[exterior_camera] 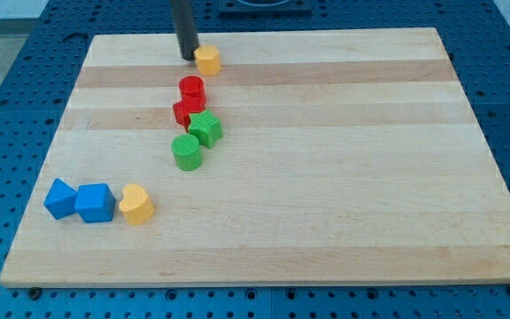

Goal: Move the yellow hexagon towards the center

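Eight small plastic blocks are spread over a pale wooden board (343, 177), which lies on a blue perforated table (7, 133). The small yellow hexagon block (207, 59) is seen near the view's top edge, left of the middle. My tip (188, 58), with nothing to grasp, is set just beside its left face; contact cannot be told. Below are found a red cylinder (191, 89), a red star-like block (187, 112), a green star (205, 128) and a ribbed green cylinder (187, 152). At bottom left lie a blue triangular block (60, 198), a blue cube (95, 203) and a yellow heart (135, 204).
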